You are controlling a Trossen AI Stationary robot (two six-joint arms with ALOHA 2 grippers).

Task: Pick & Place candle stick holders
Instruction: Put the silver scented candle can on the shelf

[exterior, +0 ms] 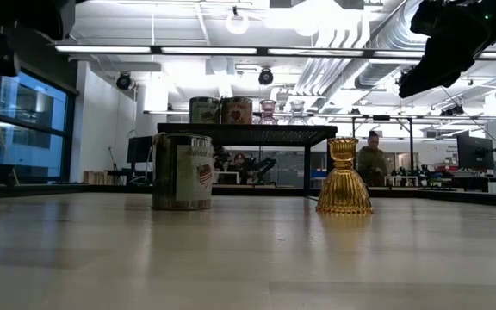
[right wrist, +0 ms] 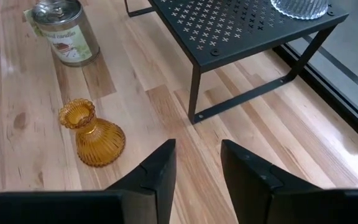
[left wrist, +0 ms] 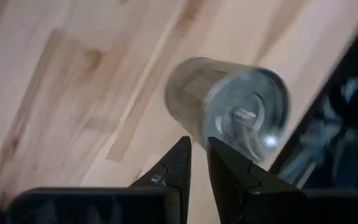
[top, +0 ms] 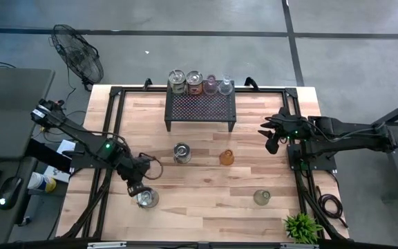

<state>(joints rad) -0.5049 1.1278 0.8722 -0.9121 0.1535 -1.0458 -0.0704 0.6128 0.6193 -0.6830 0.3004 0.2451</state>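
Hovering my left gripper (top: pixel 138 188) near the front-left part of the table (top: pixel 206 221), I have my fingers narrowed to a thin gap with nothing between them; the silver holder (top: pixel 146 199) stands just beyond my tips, toward the front edge. In the left wrist view that holder (left wrist: pixel 229 106) sits upright just ahead of my fingertips (left wrist: pixel 178 163) and slightly to one side, so the relation that matters is this: the cup lies forward of me, its axis vertical, and my gap is far too slim to pass around it. I judge I would need to spread wide before closing on its wall or rim. My right gripper (top: pixel 271 142) hangs raised near the right edge, fingers moderately apart and empty, looking down at the amber holder (right wrist: pixel 93 133) and a labelled tin holder (right wrist: pixel 61 30) — both closer to the middle of the table. A greenish holder (top: pixel 261 198) rests toward the front-right, nearer my right arm than my left. Four holders are lined up on the black stand (top: pixel 200 109) at the back edge. For the silver cup at the front-left my left arm is plainly the nearer one — the right is well apart from it, across the table.
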